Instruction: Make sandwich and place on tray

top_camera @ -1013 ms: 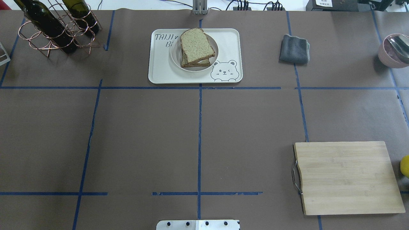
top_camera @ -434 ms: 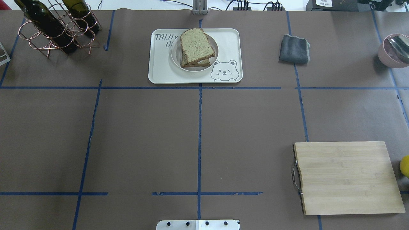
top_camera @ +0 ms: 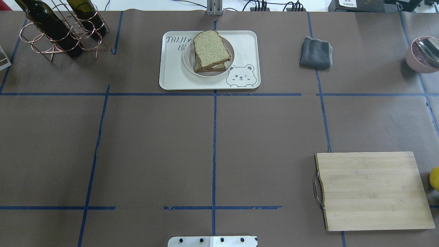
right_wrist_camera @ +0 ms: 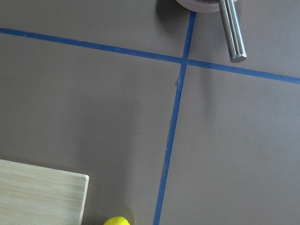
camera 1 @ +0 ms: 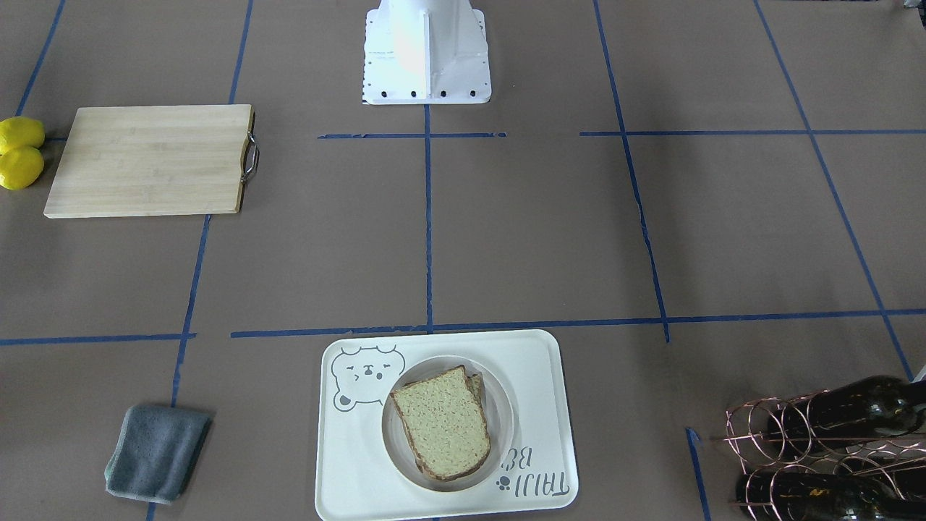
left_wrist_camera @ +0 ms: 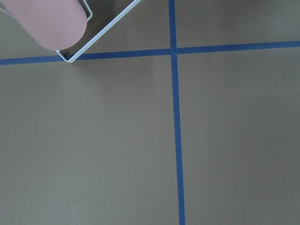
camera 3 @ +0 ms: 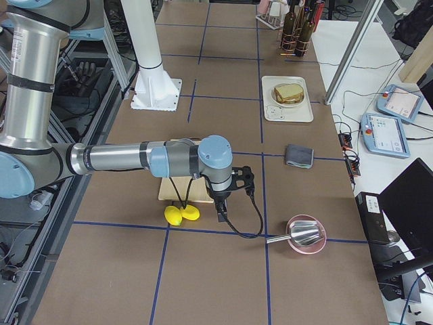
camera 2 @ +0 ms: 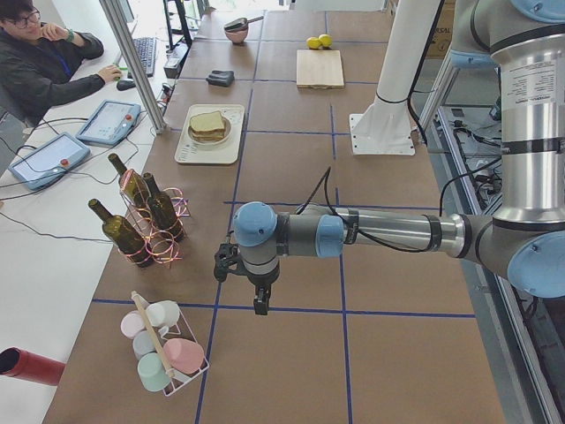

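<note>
My left pincer (camera 2: 260, 303) hangs over bare table near the cups (camera 2: 163, 349), and my right pincer (camera 3: 220, 214) hangs beside the lemons (camera 3: 183, 214). I cannot tell whether either is open. Well apart from both, the sandwich (top_camera: 209, 51) lies on a plate (top_camera: 187, 61) on the tray (top_camera: 171, 75), its long axis pointing away from my base, slightly skewed.

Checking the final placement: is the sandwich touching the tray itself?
Apart. The front-facing view shows the sandwich lying wholly inside a round white plate, which separates it from the tray.

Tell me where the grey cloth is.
In the overhead view the grey cloth lies far from the robot, right of the tray, on a blue tape line.
</note>
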